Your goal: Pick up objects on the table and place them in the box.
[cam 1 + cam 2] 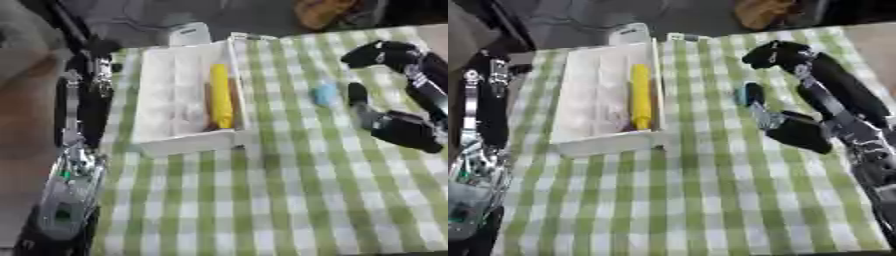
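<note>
Left eye view: the right hand (398, 127) comes in from the right side over the green-and-white checked tablecloth (289, 200). Its fingers and thumb are spread apart and hold nothing. The small pale-blue object (325, 94) lies on the cloth well below the hand, on its left. There is no contact between finger and object. The object is too small for its shape or long axis to be read.

The white rectangular box (188, 142) stands further to the hand's left, beyond the blue object, with its long axis running away from the robot. A long yellow cylindrical object (220, 95) already lies inside the box, along its right wall and parallel to the long axis.

The left arm (83, 107) hangs at the far left, beside the box and off the edge of the cloth. The left hand's finger state cannot be determined.

Judgement: the right hand is clearly the nearer one to the blue object. The coming move would be a reach down and leftward, closure of the fingers on the object, then a carry further left over the box wall.
</note>
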Tool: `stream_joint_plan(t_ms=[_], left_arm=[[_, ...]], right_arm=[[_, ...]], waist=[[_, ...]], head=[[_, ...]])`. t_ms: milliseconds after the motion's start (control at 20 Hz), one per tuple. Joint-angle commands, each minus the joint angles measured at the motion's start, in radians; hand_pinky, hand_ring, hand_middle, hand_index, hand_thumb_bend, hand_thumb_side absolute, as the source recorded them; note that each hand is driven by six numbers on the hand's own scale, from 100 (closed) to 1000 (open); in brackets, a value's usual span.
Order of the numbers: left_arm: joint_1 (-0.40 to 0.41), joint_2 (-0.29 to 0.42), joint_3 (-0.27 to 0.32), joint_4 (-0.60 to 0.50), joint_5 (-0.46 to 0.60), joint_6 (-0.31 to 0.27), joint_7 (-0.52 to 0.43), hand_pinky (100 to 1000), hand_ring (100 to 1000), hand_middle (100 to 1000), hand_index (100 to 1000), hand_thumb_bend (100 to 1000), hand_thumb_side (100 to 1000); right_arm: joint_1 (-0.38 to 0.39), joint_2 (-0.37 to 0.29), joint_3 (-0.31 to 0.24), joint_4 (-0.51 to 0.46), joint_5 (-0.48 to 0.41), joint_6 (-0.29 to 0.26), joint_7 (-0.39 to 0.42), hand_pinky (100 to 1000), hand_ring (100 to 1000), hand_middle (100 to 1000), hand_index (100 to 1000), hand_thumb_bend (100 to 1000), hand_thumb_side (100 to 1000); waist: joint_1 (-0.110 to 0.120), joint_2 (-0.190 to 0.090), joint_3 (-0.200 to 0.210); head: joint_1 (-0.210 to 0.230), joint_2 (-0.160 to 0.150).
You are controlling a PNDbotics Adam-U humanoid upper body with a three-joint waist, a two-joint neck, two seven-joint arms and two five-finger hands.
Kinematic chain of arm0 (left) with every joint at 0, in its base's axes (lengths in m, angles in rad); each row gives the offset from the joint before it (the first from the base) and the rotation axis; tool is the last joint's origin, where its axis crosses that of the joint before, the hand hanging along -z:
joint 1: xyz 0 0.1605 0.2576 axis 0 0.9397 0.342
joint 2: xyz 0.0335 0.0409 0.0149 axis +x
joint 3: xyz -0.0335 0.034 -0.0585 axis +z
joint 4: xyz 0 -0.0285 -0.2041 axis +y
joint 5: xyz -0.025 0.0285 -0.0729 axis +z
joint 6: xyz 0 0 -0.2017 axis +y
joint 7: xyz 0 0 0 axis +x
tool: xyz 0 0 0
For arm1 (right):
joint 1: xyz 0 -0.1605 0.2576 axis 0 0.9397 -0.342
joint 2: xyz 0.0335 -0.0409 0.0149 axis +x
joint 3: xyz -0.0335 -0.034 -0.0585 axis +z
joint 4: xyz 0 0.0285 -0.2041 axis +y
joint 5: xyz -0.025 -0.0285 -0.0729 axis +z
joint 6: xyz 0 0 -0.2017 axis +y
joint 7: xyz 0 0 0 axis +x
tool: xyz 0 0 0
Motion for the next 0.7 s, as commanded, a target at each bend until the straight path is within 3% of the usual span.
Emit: stream_joint_plan(t_ms=[50,700], left_arm=[[-0.016,0.009,0.004,-0.024,-0.004,0.0,0.0,717,1000,662,753,100,808],[-0.016,0.009,0.004,-0.024,-0.004,0.0,0.0,717,1000,661,753,100,809]], right_arm=[[-0.013,-0.009,-0.011,-0.024,0.012,-0.001,0.013,810,783,736,854,100,100],[-0.014,-0.009,-0.012,-0.024,0.026,0.011,0.018,811,786,733,855,100,100]], waist=[[-0.003,-0.027,0.001],[-0.003,-0.026,0.0]], head=[[-0.003,-0.002],[-0.003,-0.002]])
